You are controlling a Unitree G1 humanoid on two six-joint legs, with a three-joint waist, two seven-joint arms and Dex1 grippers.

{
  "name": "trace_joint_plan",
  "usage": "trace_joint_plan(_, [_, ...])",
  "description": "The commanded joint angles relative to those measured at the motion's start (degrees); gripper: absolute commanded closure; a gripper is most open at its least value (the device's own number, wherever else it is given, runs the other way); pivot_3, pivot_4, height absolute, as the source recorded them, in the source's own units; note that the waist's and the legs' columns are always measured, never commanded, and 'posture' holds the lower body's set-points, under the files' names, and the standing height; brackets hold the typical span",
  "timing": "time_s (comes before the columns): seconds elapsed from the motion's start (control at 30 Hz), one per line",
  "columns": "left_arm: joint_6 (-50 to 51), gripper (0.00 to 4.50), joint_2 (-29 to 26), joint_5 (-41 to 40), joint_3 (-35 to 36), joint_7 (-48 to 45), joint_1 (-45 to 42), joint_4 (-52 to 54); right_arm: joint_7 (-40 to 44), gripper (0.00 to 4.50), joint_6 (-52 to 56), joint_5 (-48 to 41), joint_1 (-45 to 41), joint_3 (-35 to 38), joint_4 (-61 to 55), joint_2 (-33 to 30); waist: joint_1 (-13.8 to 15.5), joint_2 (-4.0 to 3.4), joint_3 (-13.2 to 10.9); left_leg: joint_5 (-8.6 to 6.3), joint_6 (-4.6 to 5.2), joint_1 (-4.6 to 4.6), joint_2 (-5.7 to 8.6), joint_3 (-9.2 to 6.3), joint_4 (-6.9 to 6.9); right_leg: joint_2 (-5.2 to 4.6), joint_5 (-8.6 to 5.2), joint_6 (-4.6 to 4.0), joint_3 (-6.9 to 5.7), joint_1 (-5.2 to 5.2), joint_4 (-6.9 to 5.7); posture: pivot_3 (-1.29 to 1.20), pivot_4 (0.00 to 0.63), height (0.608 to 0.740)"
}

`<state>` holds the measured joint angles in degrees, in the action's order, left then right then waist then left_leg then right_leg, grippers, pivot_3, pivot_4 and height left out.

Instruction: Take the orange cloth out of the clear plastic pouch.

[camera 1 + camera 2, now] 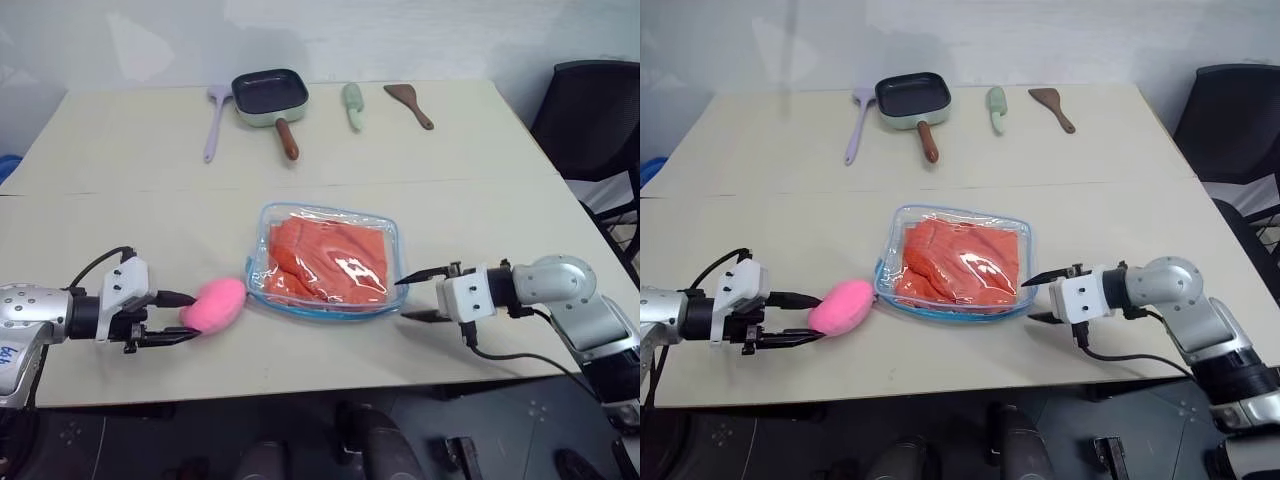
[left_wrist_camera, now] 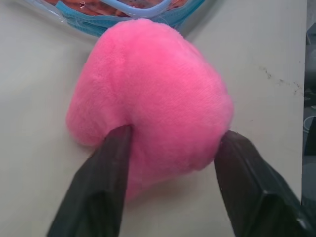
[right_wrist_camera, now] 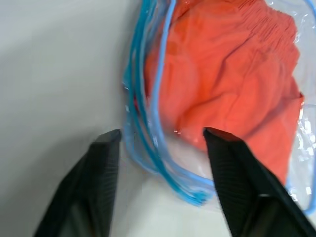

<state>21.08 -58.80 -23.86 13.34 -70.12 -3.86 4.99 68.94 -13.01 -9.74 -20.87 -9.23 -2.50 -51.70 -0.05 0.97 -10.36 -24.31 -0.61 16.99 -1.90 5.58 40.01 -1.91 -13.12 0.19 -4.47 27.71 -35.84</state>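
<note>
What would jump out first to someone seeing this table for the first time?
The orange cloth inside the clear plastic pouch at mid-table grabs the eye first. Next is the fluffy pink ball just left of the pouch, sitting between the fingers of the open left end effector. The open right end effector straddles the pouch's right edge.

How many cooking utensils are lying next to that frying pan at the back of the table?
3: a lilac spatula left of the frying pan, a pale green utensil to its right, and a brown wooden spatula farther right.
</note>
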Motion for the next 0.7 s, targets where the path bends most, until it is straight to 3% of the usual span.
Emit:
trace_joint_plan(0.03, [11.72,0.64,-1.84,-10.43,8.12,-0.44,-2.47,0.64,-2.03,0.43,14.96,-10.52,4.28,7.57,-11.15,-3.04,0.02,0.00,0.00,0.00,0.00,0.00,0.00,-0.01,0.01,0.00,0.00,0.00,0.00,0.00,0.01,0.00,0.150,0.740])
trace_joint_plan(0.13, [22.99,0.64,-5.10,-20.76,13.13,-1.46,-10.02,-0.33,-3.89,0.43,26.58,-19.04,8.64,12.57,-18.63,-4.39,0.13,0.12,-0.03,0.00,0.00,0.01,0.00,-0.07,0.06,0.00,0.00,0.00,-0.02,-0.02,0.00,0.00,0.150,0.740])
trace_joint_plan(0.2, [24.99,0.64,-5.79,-22.88,12.82,-1.54,-13.55,0.82,-5.31,0.43,31.59,-22.48,10.07,14.77,-21.75,-4.53,0.10,0.14,-0.02,0.00,-0.02,-0.02,0.02,-0.16,0.05,0.02,0.00,0.00,-0.04,-0.11,0.03,0.00,0.150,0.740])
trace_joint_plan(0.4, [22.18,0.64,0.89,-19.17,-1.52,3.93,-29.99,7.51,-11.96,0.43,43.87,-31.82,8.49,17.59,-28.29,-2.58,0.60,0.07,-0.01,0.01,-0.05,0.04,0.18,-0.12,0.08,-0.08,0.02,0.10,0.02,-0.30,0.00,0.00,0.150,0.740])
trace_joint_plan(0.5, [5.53,0.64,2.31,-4.72,-12.79,0.44,-29.07,9.89,-12.64,0.43,46.13,-33.29,7.99,17.81,-30.08,-2.78,0.39,0.06,-0.01,0.02,-0.10,0.04,0.23,-0.04,0.06,0.04,0.03,0.11,0.09,-0.27,-0.03,0.00,0.150,0.740])
trace_joint_plan(0.7, [-18.46,0.64,3.47,12.21,-21.94,-1.14,-25.77,3.08,-13.80,0.43,47.05,-32.85,8.84,18.33,-31.47,-2.56,-0.02,0.07,-0.02,-0.03,-0.36,0.03,0.15,0.08,0.05,0.38,-0.05,-0.04,0.22,-0.17,0.00,0.00,0.150,0.740])
